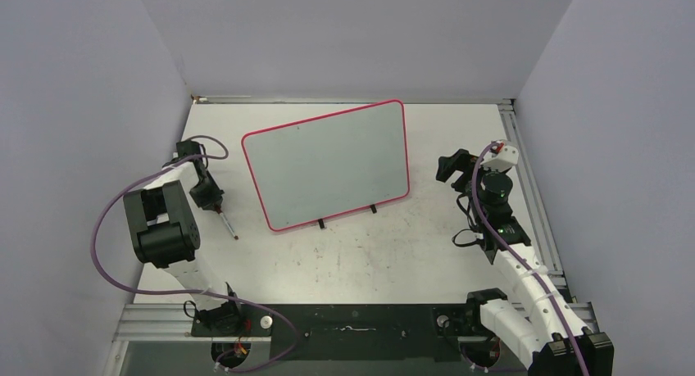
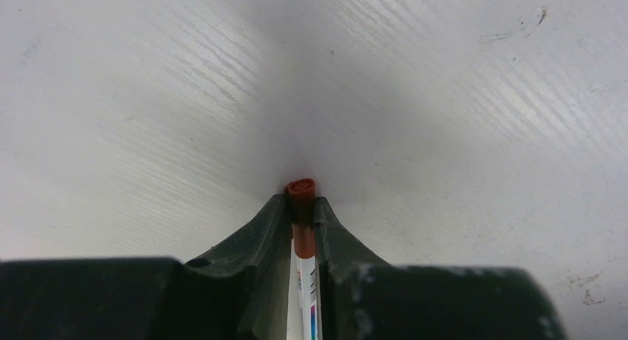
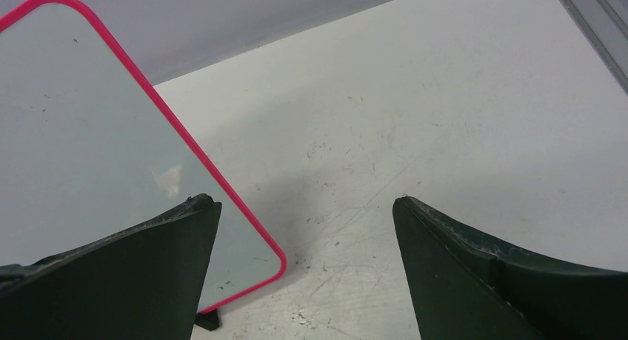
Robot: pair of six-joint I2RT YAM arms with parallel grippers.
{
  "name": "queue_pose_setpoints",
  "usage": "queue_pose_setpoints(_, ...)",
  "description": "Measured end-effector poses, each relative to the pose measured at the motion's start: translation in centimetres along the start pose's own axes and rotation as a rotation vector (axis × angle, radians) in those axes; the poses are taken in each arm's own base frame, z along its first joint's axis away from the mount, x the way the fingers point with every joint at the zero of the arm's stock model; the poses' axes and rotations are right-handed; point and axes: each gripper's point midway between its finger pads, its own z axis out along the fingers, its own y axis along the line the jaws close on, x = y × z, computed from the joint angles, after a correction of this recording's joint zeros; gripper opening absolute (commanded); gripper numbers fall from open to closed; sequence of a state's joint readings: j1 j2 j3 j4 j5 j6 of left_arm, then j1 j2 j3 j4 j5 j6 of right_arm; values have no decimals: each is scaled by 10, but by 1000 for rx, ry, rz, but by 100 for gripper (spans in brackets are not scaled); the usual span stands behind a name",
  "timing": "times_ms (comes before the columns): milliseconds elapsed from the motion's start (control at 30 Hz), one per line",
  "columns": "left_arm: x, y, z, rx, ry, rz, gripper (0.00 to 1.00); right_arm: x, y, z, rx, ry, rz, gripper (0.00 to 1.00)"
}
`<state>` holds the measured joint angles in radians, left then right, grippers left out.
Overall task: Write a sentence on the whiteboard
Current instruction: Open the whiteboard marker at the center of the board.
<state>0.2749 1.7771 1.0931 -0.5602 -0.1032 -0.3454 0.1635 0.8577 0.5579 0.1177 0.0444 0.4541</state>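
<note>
Two claws: left claw (image 2: 301, 203) clamped on marker (image 2: 304, 281); right claw (image 3: 304, 199) spread wide, holding nothing.

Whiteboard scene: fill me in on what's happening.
The left gripper is shut on a white marker with a red-orange end, low over the table to the left of the whiteboard. The board shows no writing yet. The right gripper hangs open and empty near the board's right edge.
</note>
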Motion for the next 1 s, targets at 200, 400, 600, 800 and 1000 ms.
queue_pose_setpoints(200,1,0,-1,5,-3,0,0,0,0,0,-1,-1,0,90)
queue_pose_setpoints(400,33,8,-19,24,12,-17,0,2,6,-1,-31,11,-2,90)
queue_pose_setpoints(600,45,7,-53,96,-56,-59,0,20,59,-6,-273,77,-45,92)
queue_pose_setpoints(800,55,-2,-83,202,-127,-127,0,74,143,-30,-562,260,-141,94)
queue_pose_setpoints(1000,66,-11,-116,295,-209,-192,0,111,237,-69,-814,368,-205,98)
